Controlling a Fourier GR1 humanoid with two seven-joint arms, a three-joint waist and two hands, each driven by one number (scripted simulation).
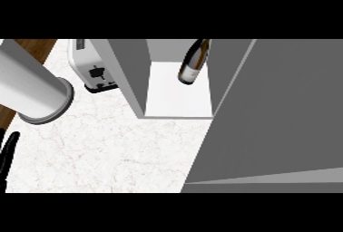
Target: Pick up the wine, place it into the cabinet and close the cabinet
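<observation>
White marble-look counter (114, 154), veined and smooth. Matt grey cabinet (127, 68) with flat painted-looking door (275, 113). Dark glossy glass wine bottle (193, 61). Toaster (94, 68), white, possibly plastic. Wood strip (33, 45) at the edge.

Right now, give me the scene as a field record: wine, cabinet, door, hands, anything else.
wine: bottle stands inside the cabinet, right side of the shelf
cabinet: open, white shelf visible
door: grey door open, fills the view's right
left hand: fingers at the left edge, state unclear
right hand: not in view
other: toaster and grey cylinder on the counter
</observation>
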